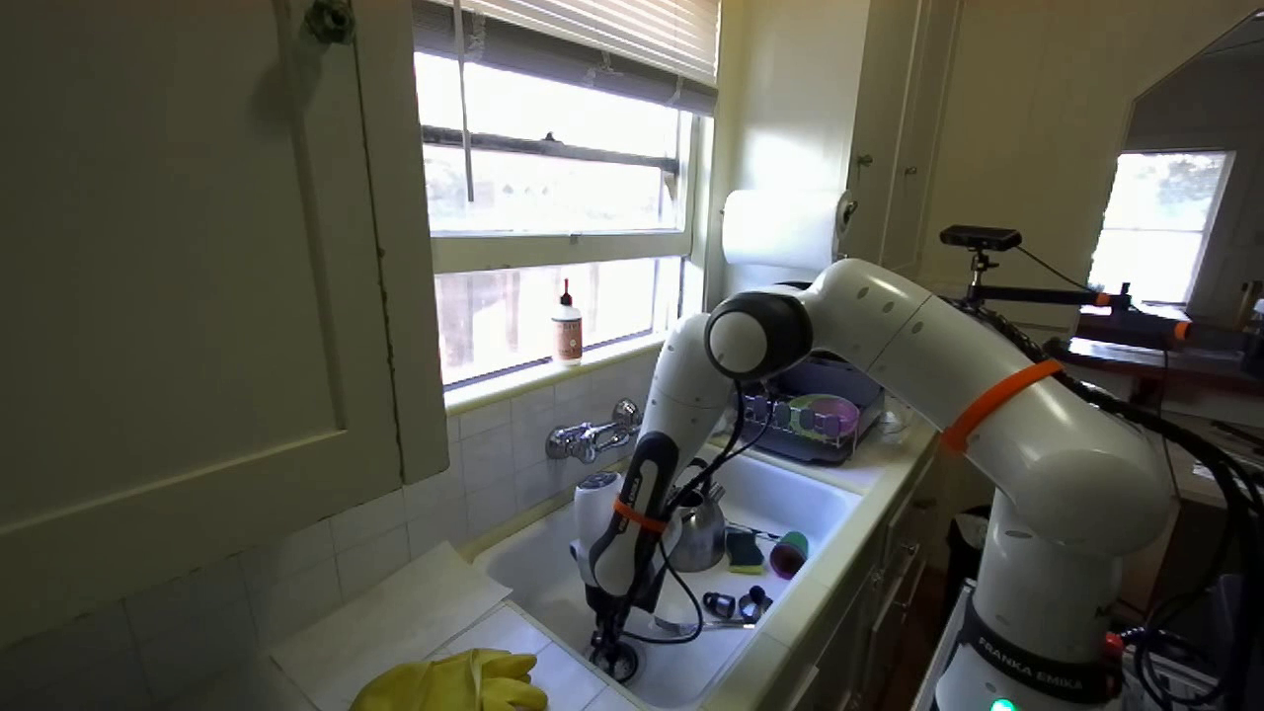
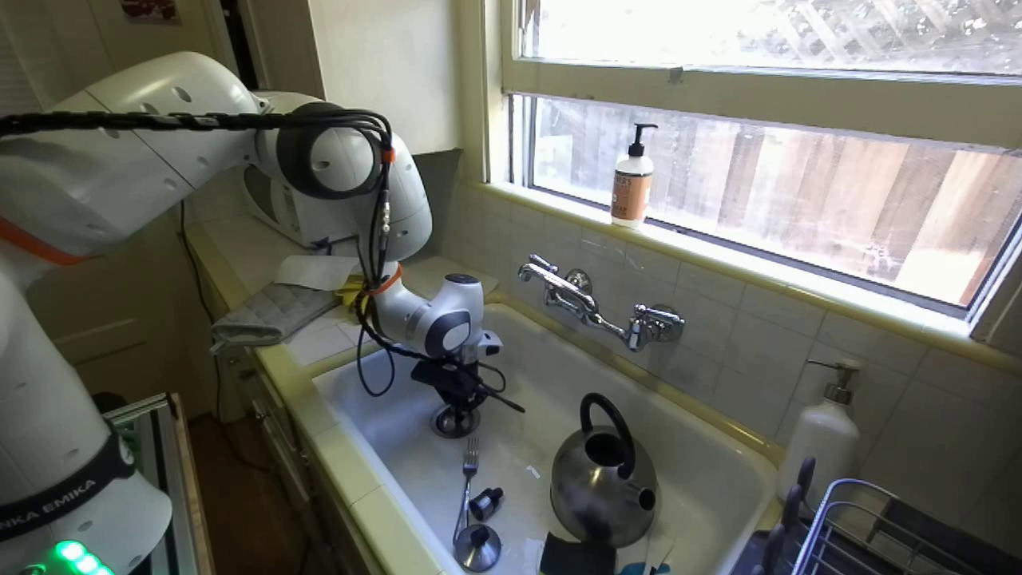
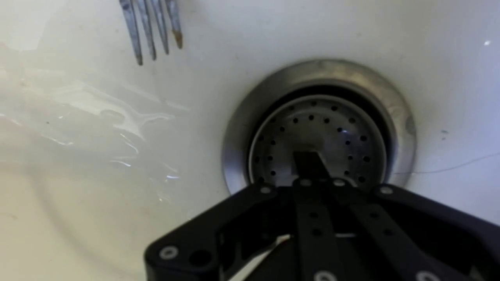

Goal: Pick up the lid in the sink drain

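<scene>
"Slipping looks like your big danger now! Your gripper (image 3: 310, 166) is right down at the drain (image 3: 324, 70), and the lid (image 3: 328, 140) is slick-looking metal, so it may give you a poor bite."

"And the wet-looking sheen (image 3: 111, 113) beside it won't help you! Damp fingertips, or too shallow a hold, and it could drop straight back."

"Watch a crooked lift, too! Your wrist view shows a wider dark gap at the lid's upper right than at its left, so an off-centre pull might jam it in the drain."

"Then there's your cable (image 1: 673, 642), looping low beside the gripper, and the fork (image 2: 470, 467) lying near the drain, pointing at it. Swing sideways and you might snag one on the other."

"At least the kettle (image 2: 603, 487) stands well apart from the drain, so straight up looks like your cleanest line."

"So where's your lid from those fingertips?"

"Sitting inside the drain, below them, and they cross right over its middle!"

"Touching it, would you say?"

"You can't tell; they hide that very spot. Your fingers show close together, one dark shape, yet whether they're pressed fully to, or nipping part of the lid, no view lets you see."
</scene>
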Motion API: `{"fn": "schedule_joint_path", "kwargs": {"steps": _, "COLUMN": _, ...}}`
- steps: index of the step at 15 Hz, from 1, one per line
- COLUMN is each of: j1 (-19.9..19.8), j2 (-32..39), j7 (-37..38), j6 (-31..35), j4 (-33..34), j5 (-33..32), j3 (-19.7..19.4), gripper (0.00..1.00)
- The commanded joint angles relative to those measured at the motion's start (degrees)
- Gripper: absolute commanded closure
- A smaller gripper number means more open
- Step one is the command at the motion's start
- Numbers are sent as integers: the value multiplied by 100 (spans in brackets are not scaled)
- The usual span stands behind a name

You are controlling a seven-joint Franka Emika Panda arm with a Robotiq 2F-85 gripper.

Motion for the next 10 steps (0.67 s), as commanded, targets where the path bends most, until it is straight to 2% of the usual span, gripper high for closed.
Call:
{"fn": "schedule_joint_path", "kwargs": {"steps": 1, "j1": -24, "j2": 260, "j7": -20, "j6": -16, "j4": 258, "j5": -45, "j3": 42, "gripper": 100}}
{"fn": "schedule_joint_path", "kwargs": {"steps": 10, "j1": -54, "j2": 408, "j7": -55, "j6": -236, "j4": 444, "j5": -22, "j3": 85, "gripper": 100}}
